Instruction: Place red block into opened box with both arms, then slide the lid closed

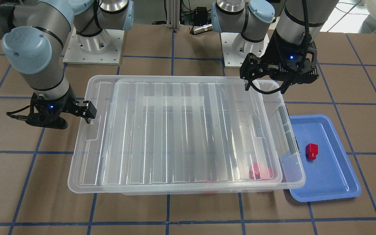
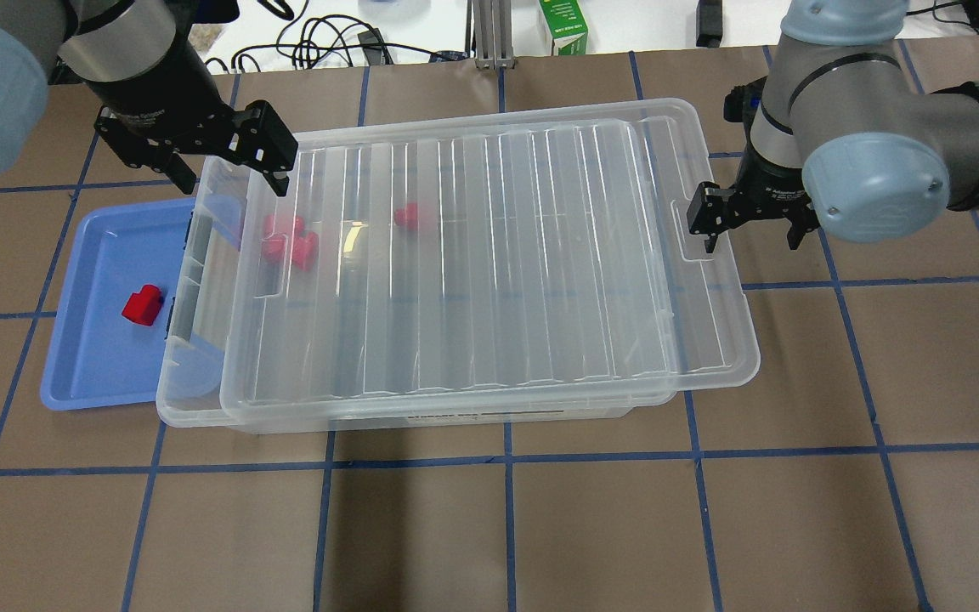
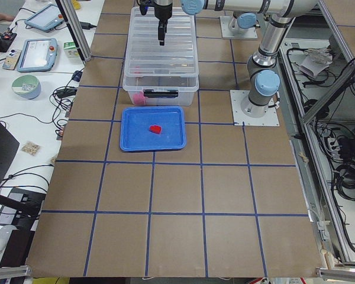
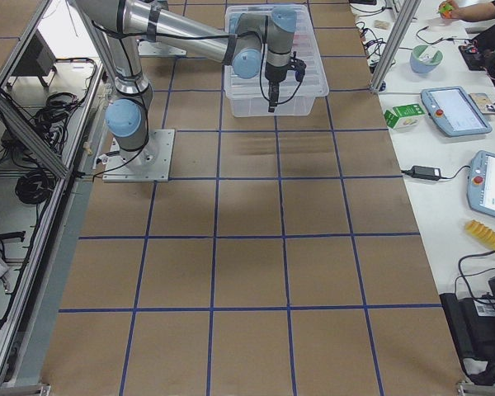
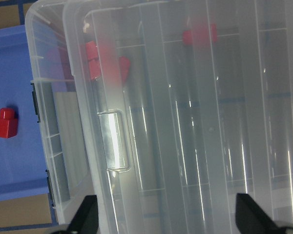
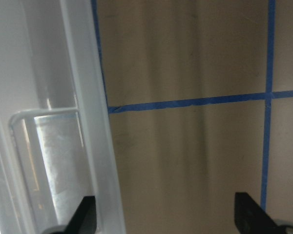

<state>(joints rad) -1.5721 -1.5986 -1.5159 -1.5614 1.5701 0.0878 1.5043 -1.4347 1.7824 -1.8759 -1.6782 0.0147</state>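
The clear box [image 2: 190, 365] stands mid-table with the ribbed lid [image 2: 498, 255] lying on it, shifted toward my right so a strip at the box's left end is uncovered. Four red blocks [image 2: 290, 238] show through the lid inside the box. Another red block [image 2: 143, 306] sits on the blue tray [image 2: 90, 365]. My left gripper [image 2: 222, 166] hangs open above the lid's left handle recess [image 5: 115, 141]. At the lid's right end my right gripper [image 2: 749, 228] is open, with one fingertip [image 6: 85, 214] over the lid's edge and the other over the table.
The blue tray touches the box's left end beside its grey latch [image 1: 286, 120]. Brown table paper with blue tape lines surrounds the box. Cables and a green carton [image 2: 563, 25] lie beyond the far edge. Tablets and bowls sit on side tables.
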